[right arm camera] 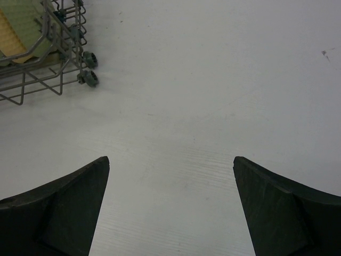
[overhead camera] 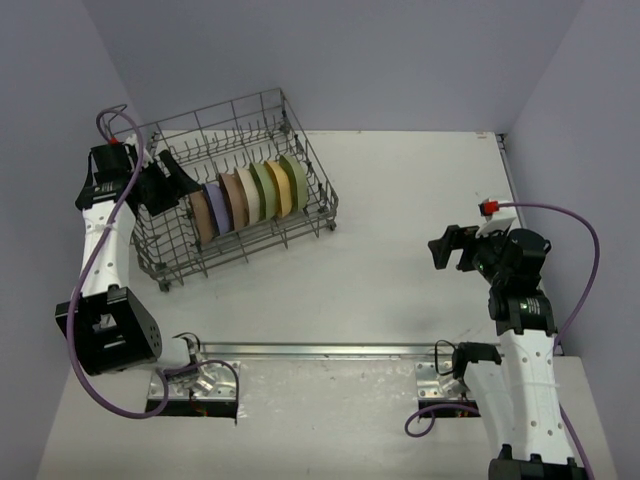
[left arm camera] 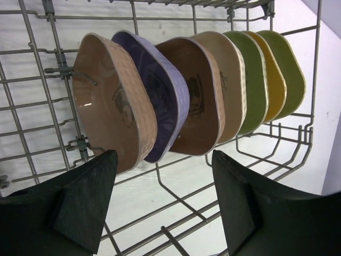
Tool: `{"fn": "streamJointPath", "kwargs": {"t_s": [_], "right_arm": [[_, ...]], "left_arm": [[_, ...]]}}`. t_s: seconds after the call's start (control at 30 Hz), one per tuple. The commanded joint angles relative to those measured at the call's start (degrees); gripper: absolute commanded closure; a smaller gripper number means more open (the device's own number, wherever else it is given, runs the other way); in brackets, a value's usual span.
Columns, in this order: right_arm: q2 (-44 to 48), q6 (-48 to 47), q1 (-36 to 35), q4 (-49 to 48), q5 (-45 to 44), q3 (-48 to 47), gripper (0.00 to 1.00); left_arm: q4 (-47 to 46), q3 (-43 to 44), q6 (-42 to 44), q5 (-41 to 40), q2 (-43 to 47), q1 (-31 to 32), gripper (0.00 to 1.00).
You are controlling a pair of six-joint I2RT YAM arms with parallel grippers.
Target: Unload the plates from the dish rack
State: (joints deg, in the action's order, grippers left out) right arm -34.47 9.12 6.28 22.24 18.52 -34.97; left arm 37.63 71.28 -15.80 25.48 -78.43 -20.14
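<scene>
The grey wire dish rack (overhead camera: pixel 250 245) stands at the far left of the table. Several plates stand on edge in a row inside it, from tan (overhead camera: pixel 203 215) and lavender (overhead camera: pixel 217 205) through to olive (overhead camera: pixel 295 175). My left gripper (overhead camera: pixel 185 185) is above the rack at the row's left end, open, with nothing between its fingers. In the left wrist view the gripper (left arm camera: pixel 163 160) sits just short of the tan plate (left arm camera: pixel 112 106) and the lavender plate (left arm camera: pixel 160 90), above the rack wires (left arm camera: pixel 181 200). My right gripper (overhead camera: pixel 450 248) hangs open over bare table at the right.
The right wrist view shows the open right gripper (right arm camera: pixel 170 162) over white table, with the rack's wheeled corner (right arm camera: pixel 88 77) at the upper left. Grey walls close in the table on the left, back and right. A metal rail (overhead camera: pixel 320 350) runs along the near edge.
</scene>
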Motion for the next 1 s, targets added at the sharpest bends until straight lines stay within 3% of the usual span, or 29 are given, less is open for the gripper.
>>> {"fn": "streamJointPath", "kwargs": {"t_s": [0.0, 0.5, 0.93, 0.97], "right_arm": [[-0.7, 1.1, 0.2, -3.0, 0.8, -2.3, 0.01], [-1.7, 1.0, 0.2, -2.9, 0.6, -2.5, 0.01], [-2.4, 1.1, 0.3, -2.8, 1.1, -3.2, 0.01], [-2.5, 1.2, 0.2, -2.9, 1.1, -3.2, 0.01]], "left_arm": [[-4.7, -0.8, -3.3, 2.6, -1.1, -0.1, 0.31], [-10.8, -4.4, -6.5, 5.7, -5.6, -0.8, 0.40], [-15.0, -7.4, -9.3, 13.8, -8.4, -4.6, 0.68], [-15.1, -7.6, -9.4, 14.6, -8.4, -4.9, 0.74]]}}
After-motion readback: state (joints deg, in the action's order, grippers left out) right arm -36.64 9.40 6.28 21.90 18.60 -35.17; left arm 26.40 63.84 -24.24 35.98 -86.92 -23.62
